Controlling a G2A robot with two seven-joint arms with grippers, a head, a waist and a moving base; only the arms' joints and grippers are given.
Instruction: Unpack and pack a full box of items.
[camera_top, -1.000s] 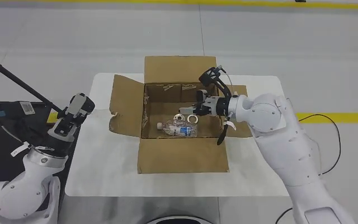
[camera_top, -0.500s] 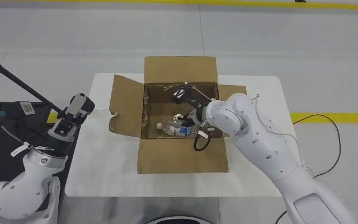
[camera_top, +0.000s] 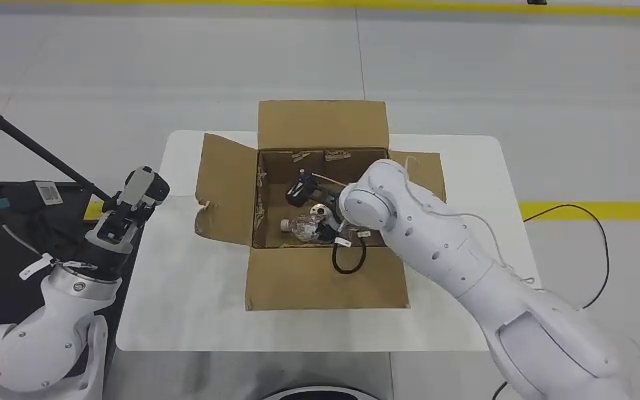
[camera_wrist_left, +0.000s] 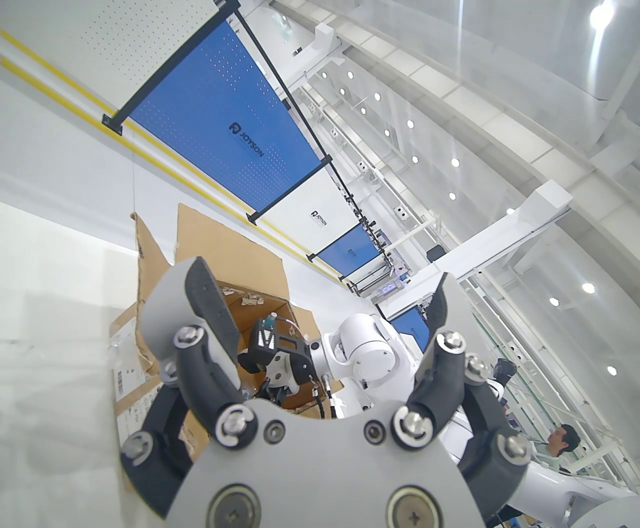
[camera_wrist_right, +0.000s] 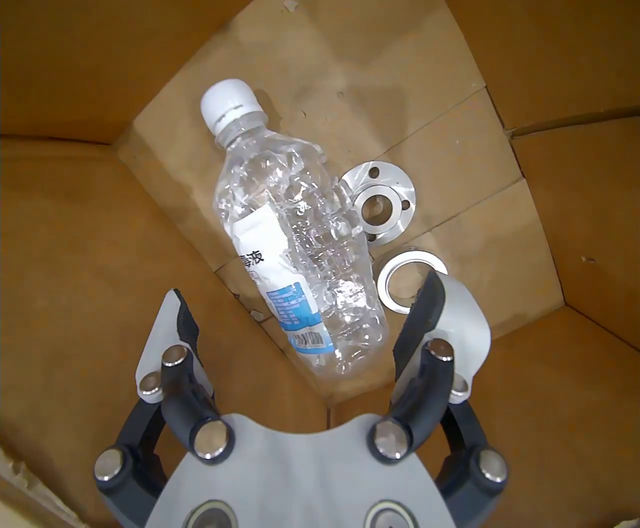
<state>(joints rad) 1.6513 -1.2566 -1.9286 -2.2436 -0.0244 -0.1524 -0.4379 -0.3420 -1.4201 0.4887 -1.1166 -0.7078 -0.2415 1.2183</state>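
An open cardboard box (camera_top: 322, 125) stands on the white table. On its floor (camera_wrist_right: 450, 165) lie a clear plastic bottle (camera_wrist_right: 295, 250) with a white cap, a metal flange (camera_wrist_right: 382, 200) and a metal ring (camera_wrist_right: 407, 280), the last two right beside the bottle. My right gripper (camera_wrist_right: 305, 315) hangs open inside the box just above the bottle's base, one finger on each side, with nothing held. From above, the right gripper (camera_top: 306, 196) sits over the bottle (camera_top: 298, 227). My left gripper (camera_wrist_left: 325, 305) is open and empty, left of the table (camera_top: 145, 186).
The box's four flaps are folded outward; its left flap (camera_top: 225, 190) is torn at the edge. The white table cover (camera_top: 180, 300) lies bare around the box. A black stand (camera_top: 40, 150) slants at the far left, beside the left arm.
The right arm has swung from the box's right side leftward and down into the box, ending over the bottle. The left arm has kept still.
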